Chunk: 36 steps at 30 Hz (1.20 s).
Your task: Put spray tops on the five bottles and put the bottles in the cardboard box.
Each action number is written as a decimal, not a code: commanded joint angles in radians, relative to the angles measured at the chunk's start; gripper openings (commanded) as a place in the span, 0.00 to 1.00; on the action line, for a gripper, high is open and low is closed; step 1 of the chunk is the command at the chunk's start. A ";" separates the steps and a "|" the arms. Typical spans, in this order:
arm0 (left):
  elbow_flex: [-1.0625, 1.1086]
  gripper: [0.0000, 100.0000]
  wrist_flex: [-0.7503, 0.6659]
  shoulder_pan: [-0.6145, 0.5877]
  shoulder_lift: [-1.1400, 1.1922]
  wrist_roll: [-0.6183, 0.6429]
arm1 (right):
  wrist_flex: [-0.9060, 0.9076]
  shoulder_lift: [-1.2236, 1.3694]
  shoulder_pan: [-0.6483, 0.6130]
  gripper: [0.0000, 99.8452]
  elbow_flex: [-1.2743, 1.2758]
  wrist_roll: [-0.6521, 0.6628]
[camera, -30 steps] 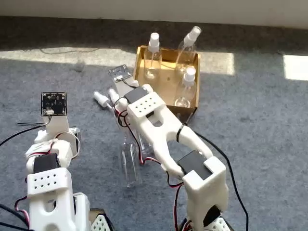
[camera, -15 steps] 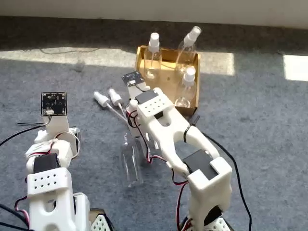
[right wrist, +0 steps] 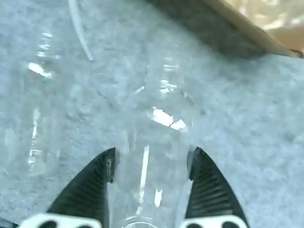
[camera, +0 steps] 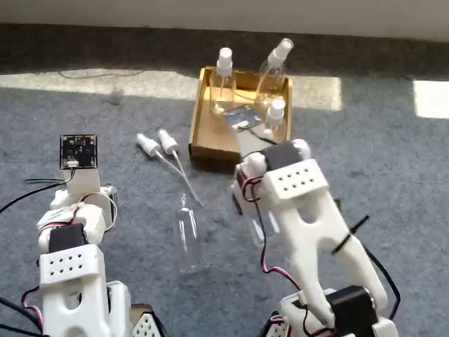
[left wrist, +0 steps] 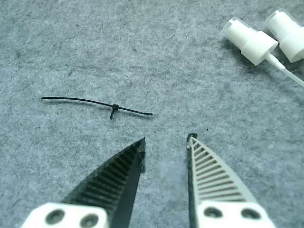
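Cardboard box [camera: 209,150] holds three spray-topped bottles [camera: 223,88].

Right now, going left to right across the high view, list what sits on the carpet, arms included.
Left arm → two loose spray tops → uncapped bottle → right arm, its gripper shut on a second bottle.

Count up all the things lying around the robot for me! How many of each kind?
3 bottles with tops, in the box
2 bottles without tops, one in the right pincer
2 loose spray tops
1 cardboard box
1 black zip tie
Total: 9
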 commanded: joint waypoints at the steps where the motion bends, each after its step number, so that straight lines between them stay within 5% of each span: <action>1: -0.004 0.14 0.005 0.008 -0.010 -0.005 | 0.050 -0.082 0.248 0.02 -0.005 0.146; 6: 0.013 0.14 0.003 0.022 -0.018 -0.006 | -0.085 0.002 0.519 0.02 0.001 0.273; 11: 0.015 0.14 0.003 0.022 -0.018 -0.006 | -0.263 0.194 0.650 0.02 0.001 0.308; 36: 0.016 0.14 0.003 0.022 -0.012 -0.006 | -0.315 0.366 0.693 0.33 -0.005 0.261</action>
